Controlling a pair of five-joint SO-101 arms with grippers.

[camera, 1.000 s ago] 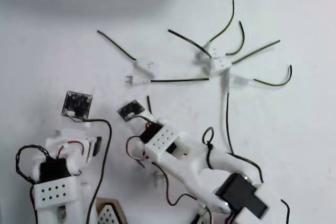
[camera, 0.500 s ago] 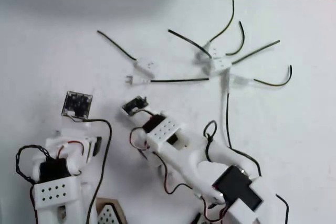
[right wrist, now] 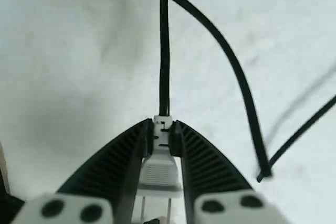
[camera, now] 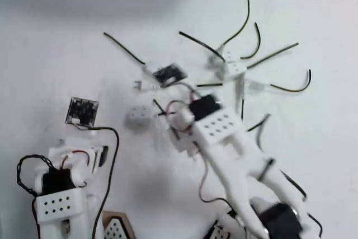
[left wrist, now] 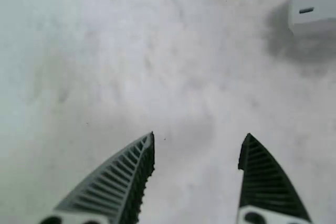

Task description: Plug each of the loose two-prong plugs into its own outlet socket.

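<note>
Right jaws pinched on a white two-prong plug (right wrist: pixel 157 169), its cord (right wrist: pixel 164 51) straight out ahead and prongs back toward the wrist, outlet socket (left wrist: pixel 313 3) on the bench (left wrist: pixel 131 51) ahead of the spread left jaws.

Robotics laboratory or workshop bench. A plain white tabletop (camera: pixel 50 32) bears the left white plastic arm (camera: pixel 56 208) and the right white plastic arm (camera: pixel 221 128), both with perforated housings and exposed wiring, among white plugs on cut black cable stubs (camera: pixel 229 70).
</note>
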